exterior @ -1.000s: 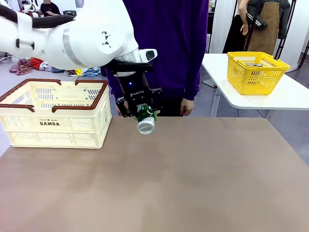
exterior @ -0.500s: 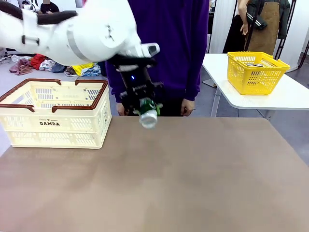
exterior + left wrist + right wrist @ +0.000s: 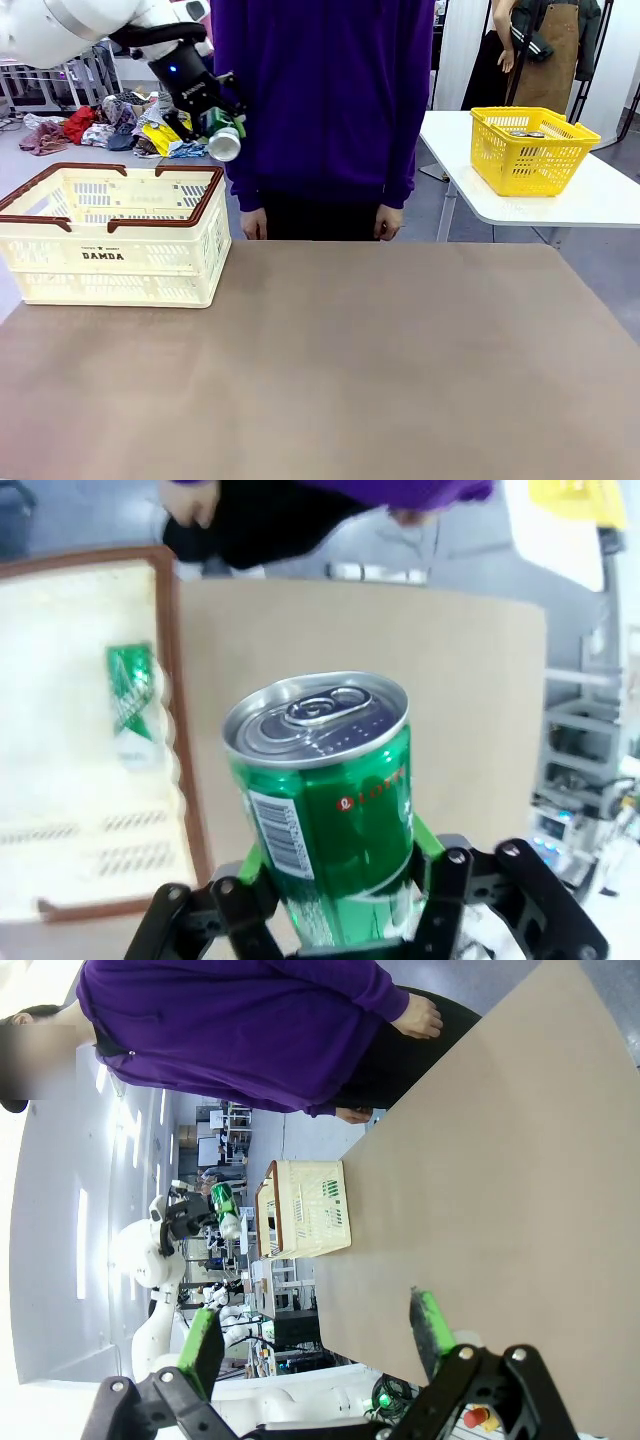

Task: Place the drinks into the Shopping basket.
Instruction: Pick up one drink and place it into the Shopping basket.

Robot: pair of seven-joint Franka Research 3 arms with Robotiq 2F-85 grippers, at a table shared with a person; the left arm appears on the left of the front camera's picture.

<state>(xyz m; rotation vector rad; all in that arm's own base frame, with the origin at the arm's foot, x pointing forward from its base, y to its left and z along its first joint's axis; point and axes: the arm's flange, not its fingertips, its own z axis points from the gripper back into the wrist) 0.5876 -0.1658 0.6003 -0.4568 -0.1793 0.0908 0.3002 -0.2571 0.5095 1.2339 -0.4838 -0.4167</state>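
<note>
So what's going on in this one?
The left gripper holds a green can up in the air beside the shopping basket, not yet inside it. A second green can already lies in the basket. The right gripper is open and empty. A person in purple stands at the table's far side, hands down.

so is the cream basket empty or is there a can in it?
Not empty. One green can lies flat on the floor of the basket, seen from the left wrist. Cannot tell about more.
</note>
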